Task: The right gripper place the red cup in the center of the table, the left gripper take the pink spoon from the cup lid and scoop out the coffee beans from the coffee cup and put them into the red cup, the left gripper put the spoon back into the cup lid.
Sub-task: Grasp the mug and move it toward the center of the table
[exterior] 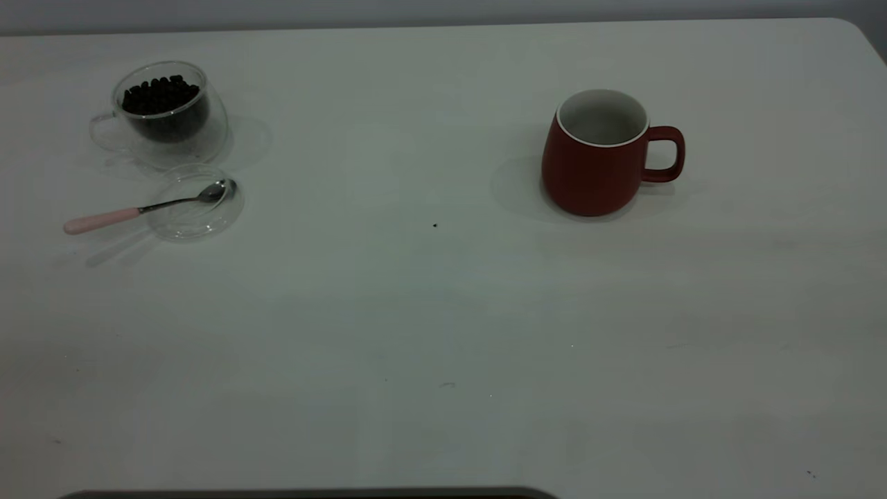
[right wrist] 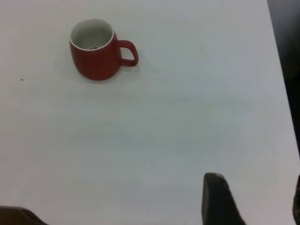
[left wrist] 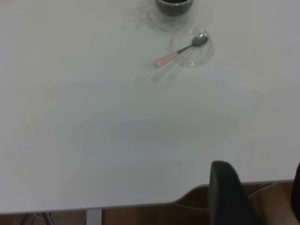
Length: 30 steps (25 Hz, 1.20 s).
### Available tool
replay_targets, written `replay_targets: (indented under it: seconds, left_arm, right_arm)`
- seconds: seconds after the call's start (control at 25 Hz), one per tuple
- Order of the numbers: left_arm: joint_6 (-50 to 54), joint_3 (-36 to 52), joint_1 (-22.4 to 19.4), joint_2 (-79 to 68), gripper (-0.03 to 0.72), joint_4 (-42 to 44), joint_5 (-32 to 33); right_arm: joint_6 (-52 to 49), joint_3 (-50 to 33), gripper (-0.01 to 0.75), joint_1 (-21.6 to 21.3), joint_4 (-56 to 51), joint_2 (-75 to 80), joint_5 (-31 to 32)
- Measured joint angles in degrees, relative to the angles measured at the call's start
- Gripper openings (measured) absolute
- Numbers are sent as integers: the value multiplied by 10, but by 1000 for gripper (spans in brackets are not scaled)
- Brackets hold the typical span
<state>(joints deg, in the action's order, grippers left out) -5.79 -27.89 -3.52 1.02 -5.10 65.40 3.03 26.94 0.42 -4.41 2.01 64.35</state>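
Note:
The red cup [exterior: 596, 163] [right wrist: 93, 58] stands upright on the right half of the table [exterior: 443, 333], handle pointing right. At the far left is the coffee cup [exterior: 208, 132] [left wrist: 174, 9], holding the coffee beans [exterior: 161, 95]. In front of it lies the cup lid [exterior: 197, 220] [left wrist: 199, 57]. The pink spoon [exterior: 149, 208] [left wrist: 180, 52] rests with its bowl in the lid and its handle out to the left. Neither arm shows in the exterior view. My left gripper [left wrist: 259, 165] hangs open over the table's near edge, far from the spoon. My right gripper [right wrist: 256, 178] is open and empty, well away from the red cup.
A tiny dark speck [exterior: 435, 225] lies near the table's middle. The wide stretch between the glass cup and the red cup is bare white top. In the right wrist view the table's side edge [right wrist: 276, 70] runs well away from the red cup.

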Motion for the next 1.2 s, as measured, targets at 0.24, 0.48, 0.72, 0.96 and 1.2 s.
replay_targets:
  seconds: [0.24,0.48,0.72,0.96,1.2]
  left_arm:
    - [1,0,0,0,392,0,0]
    - [1,0,0,0,392,0,0]
    - [1,0,0,0,392,0,0]
    - [1,0,0,0,392,0,0]
    - [1,0,0,0,392,0,0]
  right_arm:
    - [46,4,538,0,-56,87,-13]
    - [128,35,610,0,-90,296,-119]
    - [264,93,591,0,-133,540,-246]
    - [438,180,589,11,-197,757,-293]
    - [668,257,589,30,-285,942,-353]
